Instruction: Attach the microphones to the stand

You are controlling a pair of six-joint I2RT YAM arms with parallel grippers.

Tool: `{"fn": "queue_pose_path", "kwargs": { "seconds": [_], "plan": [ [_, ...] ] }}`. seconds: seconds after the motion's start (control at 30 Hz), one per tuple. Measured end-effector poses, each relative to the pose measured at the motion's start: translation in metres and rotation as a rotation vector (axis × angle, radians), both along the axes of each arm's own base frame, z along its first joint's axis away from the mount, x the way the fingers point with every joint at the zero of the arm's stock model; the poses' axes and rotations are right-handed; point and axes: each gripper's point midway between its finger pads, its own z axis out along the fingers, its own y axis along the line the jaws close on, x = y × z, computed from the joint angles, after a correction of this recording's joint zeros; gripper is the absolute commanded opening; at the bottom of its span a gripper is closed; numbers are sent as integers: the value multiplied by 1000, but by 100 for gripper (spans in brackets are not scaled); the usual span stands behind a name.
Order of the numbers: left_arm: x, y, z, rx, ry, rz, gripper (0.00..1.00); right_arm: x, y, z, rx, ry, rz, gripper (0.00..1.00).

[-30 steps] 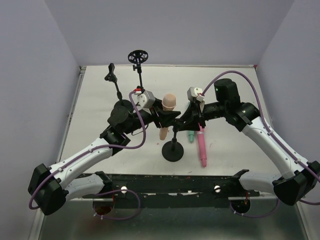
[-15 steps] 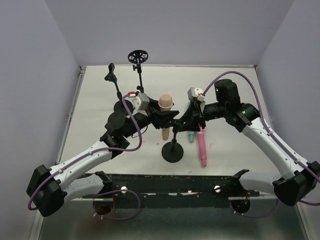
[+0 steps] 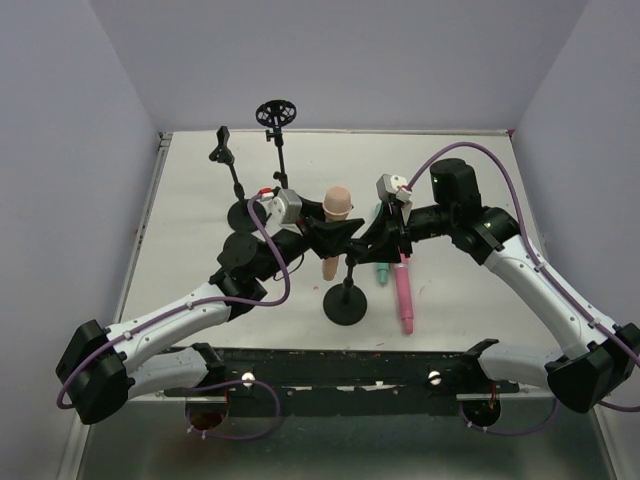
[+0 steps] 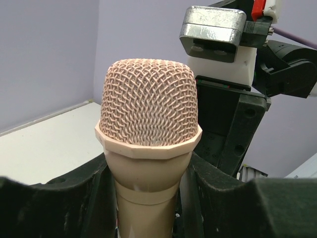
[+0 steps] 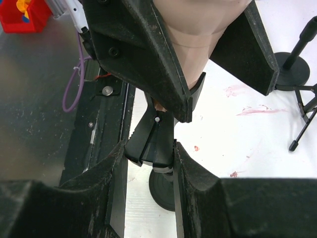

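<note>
My left gripper [image 3: 330,232] is shut on the peach-beige microphone [image 3: 335,212], held upright with its mesh head [image 4: 148,106] on top; the fingers [image 4: 89,198] press on its body below the head. My right gripper [image 3: 366,240] is shut on the black clip [image 5: 157,141] at the top of the near stand [image 3: 347,300], right beside the microphone. In the right wrist view my fingers [image 5: 195,178] flank the clip, with the left gripper and the peach microphone [image 5: 198,20] just above it. The pink microphone [image 3: 404,292] and the teal-green microphone [image 3: 381,272] lie on the table under the right arm.
Two more black stands are at the back left: one with a clip [image 3: 221,148] on a round base [image 3: 243,212], one with a round ring mount [image 3: 277,112]. A stand base [image 5: 292,69] and tripod legs [image 5: 303,124] show at right in the right wrist view. The black base rail [image 3: 340,365] runs along the near edge.
The left arm's wrist and elbow have shifted slightly; the peach-beige microphone stays held beside the clip. The right arm has not visibly moved.
</note>
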Motion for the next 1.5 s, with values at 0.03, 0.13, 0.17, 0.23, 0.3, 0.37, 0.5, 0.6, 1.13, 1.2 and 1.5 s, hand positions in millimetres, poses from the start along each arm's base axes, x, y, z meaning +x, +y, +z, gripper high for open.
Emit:
{"fn": "queue_pose_path", "kwargs": {
  "seconds": [0.03,0.13,0.17,0.23,0.3,0.37,0.5,0.6,1.13,1.2,1.5],
  "plan": [
    [0,0,0,0,-2,4,0,0,0,0,0,1,-2,22],
    [-1,-1,0,1,-5,11,0,1,-1,0,0,2,-4,33],
    [-1,-1,0,1,-5,12,0,1,-1,0,0,5,-5,36],
    [0,-1,0,1,-5,14,0,1,-1,0,2,8,-8,47],
    [0,-1,0,0,-6,15,0,1,-1,0,4,18,-10,57],
    [-2,0,1,-8,-14,14,0,1,-2,1,8,32,-14,66],
    [-4,0,2,-14,-18,10,0,-1,-4,-3,5,67,-15,84],
    [-3,1,2,-14,-17,14,2,-1,-5,-4,6,83,-17,95],
    [-10,15,3,24,7,40,99,-5,-25,-24,12,120,-44,100],
    [-13,21,6,31,-3,51,99,-6,-26,-31,10,120,-40,100],
    [-29,59,16,69,-46,128,99,-10,-25,-69,2,112,5,100]
  ]
}}
